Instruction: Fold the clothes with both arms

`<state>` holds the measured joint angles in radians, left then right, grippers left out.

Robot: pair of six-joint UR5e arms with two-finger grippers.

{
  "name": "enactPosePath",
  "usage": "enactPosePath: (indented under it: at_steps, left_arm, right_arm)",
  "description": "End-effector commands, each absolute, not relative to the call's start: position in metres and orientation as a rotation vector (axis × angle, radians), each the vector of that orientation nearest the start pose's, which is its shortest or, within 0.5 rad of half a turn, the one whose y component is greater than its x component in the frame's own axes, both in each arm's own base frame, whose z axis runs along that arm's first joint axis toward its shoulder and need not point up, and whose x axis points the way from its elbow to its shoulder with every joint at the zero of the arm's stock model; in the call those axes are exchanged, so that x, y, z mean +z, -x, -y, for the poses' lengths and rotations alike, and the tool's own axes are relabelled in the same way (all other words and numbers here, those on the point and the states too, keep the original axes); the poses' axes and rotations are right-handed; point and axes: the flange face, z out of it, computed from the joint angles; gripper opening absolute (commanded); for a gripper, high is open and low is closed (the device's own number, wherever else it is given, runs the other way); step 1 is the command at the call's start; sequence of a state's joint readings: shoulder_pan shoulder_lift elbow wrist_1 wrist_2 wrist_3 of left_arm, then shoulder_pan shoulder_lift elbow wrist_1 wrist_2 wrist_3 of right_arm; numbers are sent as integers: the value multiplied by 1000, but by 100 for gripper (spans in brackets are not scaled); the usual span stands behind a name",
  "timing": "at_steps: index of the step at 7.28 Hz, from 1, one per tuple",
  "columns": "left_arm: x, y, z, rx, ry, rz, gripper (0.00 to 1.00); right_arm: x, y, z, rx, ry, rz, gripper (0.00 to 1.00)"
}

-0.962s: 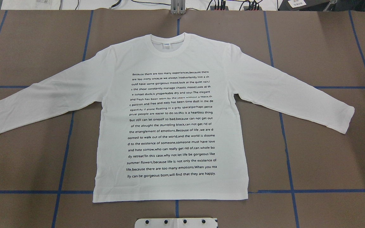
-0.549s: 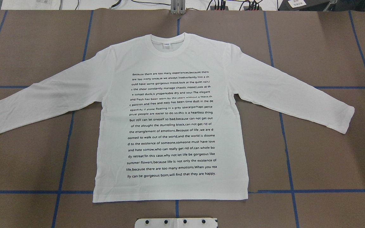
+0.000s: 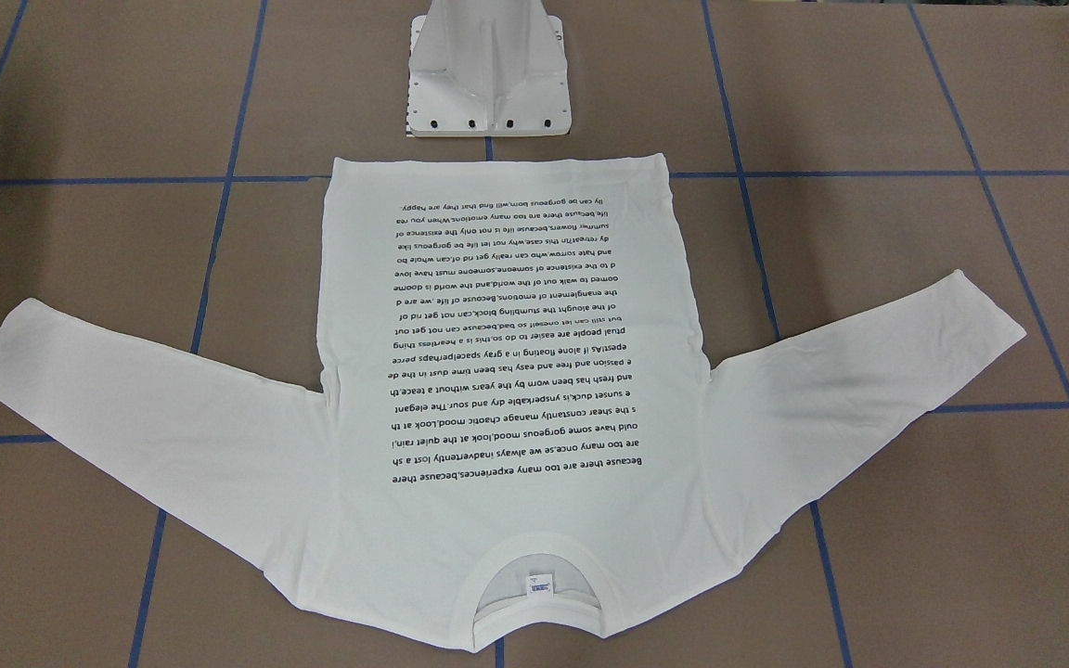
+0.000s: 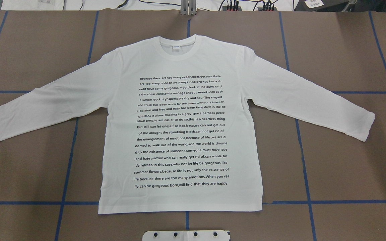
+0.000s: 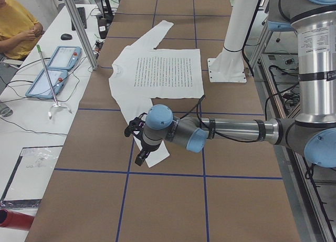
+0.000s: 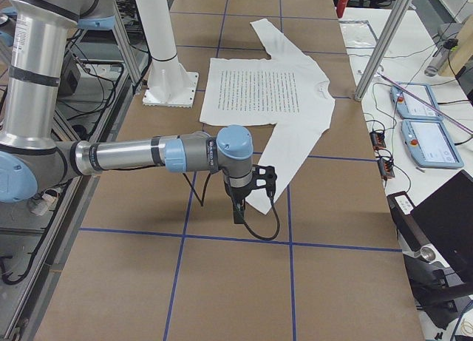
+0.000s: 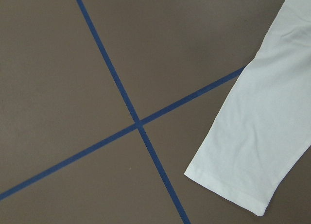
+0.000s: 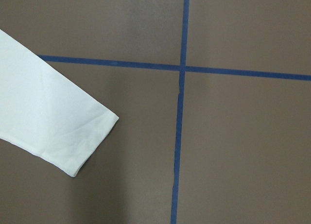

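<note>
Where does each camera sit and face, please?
Front-facing: across table, facing pedestal; shirt, collar nearest; no arms.
Overhead: behind robot, looking down; collar farthest; no arms.
Left: table's end; left arm nearest.
Right: opposite end; right arm nearest.
Left wrist: downward onto one cuff; no jaws.
Right wrist: downward onto other cuff; no jaws.
All share the shirt.

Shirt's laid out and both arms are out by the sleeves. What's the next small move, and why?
Probably bring each gripper over its near cuff, then lower to pinch. The shirt lies flat, print up, sleeves spread, nothing folded. The left gripper and right gripper hang above the table, the left cuff and right cuff off-centre in the wrist views.
</note>
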<state>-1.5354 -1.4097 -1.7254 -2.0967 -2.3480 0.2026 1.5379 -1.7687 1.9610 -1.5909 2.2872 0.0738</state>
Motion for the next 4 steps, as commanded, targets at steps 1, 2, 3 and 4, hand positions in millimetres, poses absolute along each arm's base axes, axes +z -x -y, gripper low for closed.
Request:
enactPosePath:
  at_steps: [1,2,3,4]
  left_arm:
    - [541,47,494,507,-780,-672,100]
    - [541,47,495,507,-785,-671,100]
    - [543,47,495,506,-782,-673,100]
    - [543,47,495,511,-784,-674,100]
  right_arm:
    - [538,-54,435,-43,-212,726,100]
    - [553,-54,425,-71,-275,728,100]
    - [581,-54,407,-111,-389,738,100]
    - [602,-40,409,14,-367,793,100]
